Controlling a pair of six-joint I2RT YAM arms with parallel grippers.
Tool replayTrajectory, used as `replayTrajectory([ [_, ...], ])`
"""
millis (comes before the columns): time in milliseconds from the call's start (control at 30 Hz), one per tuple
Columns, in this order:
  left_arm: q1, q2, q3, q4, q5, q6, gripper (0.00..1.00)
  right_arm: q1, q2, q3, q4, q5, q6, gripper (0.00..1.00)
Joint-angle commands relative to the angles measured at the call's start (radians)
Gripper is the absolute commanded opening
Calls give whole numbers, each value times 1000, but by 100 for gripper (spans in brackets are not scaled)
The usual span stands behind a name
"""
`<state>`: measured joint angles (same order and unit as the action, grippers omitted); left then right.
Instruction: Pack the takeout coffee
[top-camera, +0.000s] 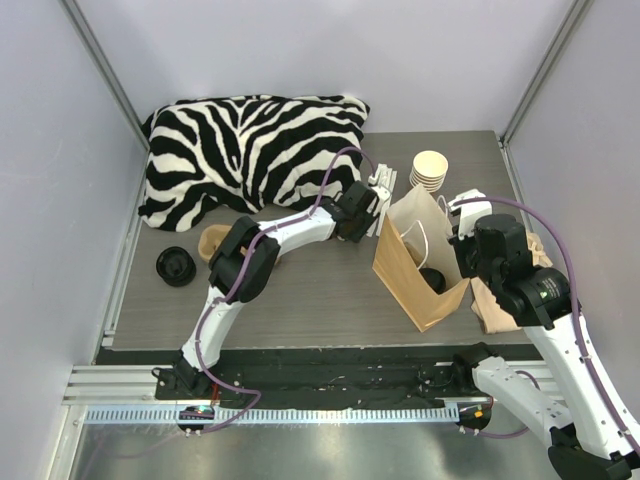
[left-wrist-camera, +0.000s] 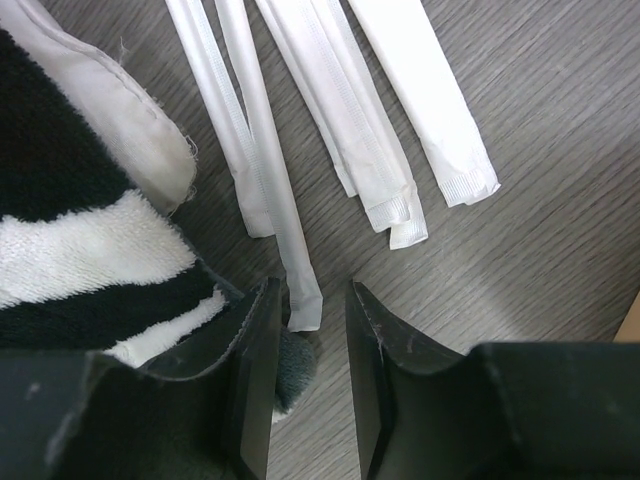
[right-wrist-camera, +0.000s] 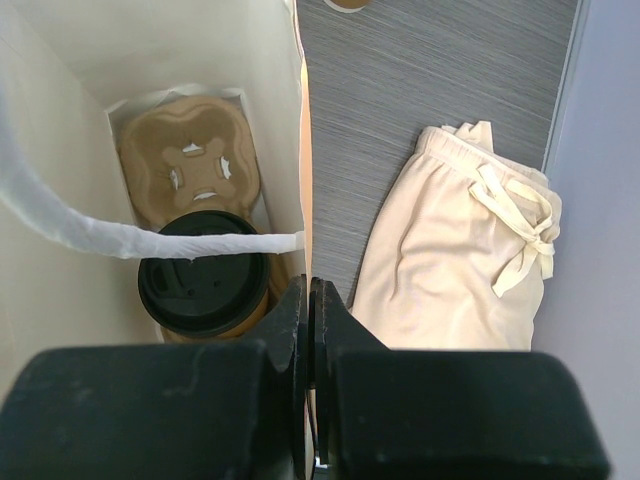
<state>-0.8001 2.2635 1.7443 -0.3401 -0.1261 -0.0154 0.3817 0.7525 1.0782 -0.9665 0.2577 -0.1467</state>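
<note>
The takeout coffee (right-wrist-camera: 203, 272), a tan cup with a round black lid, stands in a brown cardboard carrier (right-wrist-camera: 190, 165) at the bottom of the brown paper bag (top-camera: 415, 275). In the top view its lid (top-camera: 432, 279) shows through the bag's mouth. My right gripper (right-wrist-camera: 310, 285) is shut on the bag's right wall (right-wrist-camera: 305, 150) at the rim; it also shows in the top view (top-camera: 462, 237). My left gripper (left-wrist-camera: 312, 300) is open and low over several white wrapped straws (left-wrist-camera: 300, 120), with one straw's end between its fingertips; it also shows in the top view (top-camera: 377, 197).
A zebra-striped pillow (top-camera: 250, 150) fills the back left and touches my left gripper's side (left-wrist-camera: 70, 230). A stack of lidless tan cups (top-camera: 430, 170) stands behind the bag. A loose black lid (top-camera: 176, 266) lies at the left. A cream cloth garment (right-wrist-camera: 460, 250) lies right of the bag.
</note>
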Motion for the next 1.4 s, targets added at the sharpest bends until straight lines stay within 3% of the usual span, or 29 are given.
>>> replayTrajectory([
  [0, -1, 18, 3, 29, -11, 35, 36, -4, -2, 15, 25, -18, 6, 1],
  [267, -2, 25, -6, -13, 42, 20, 22, -4, -4, 12, 28, -31, -2, 1],
  [500, 2, -12, -5, -42, -4, -32, 0, -4, -16, 15, 22, -35, -7, 1],
  [800, 12, -192, 3, -72, 11, -50, 0, -4, -44, 8, 26, -83, -39, 1],
  [1100, 70, -422, -6, -191, 153, -67, 0, -4, -87, -15, 64, -185, -109, 1],
  [1233, 111, -600, -64, -269, 255, 0, 0, -4, -91, -24, 92, -292, -159, 1],
  [1367, 183, -749, -91, -374, 413, 184, 0, -4, -111, -46, 141, -383, -203, 1],
])
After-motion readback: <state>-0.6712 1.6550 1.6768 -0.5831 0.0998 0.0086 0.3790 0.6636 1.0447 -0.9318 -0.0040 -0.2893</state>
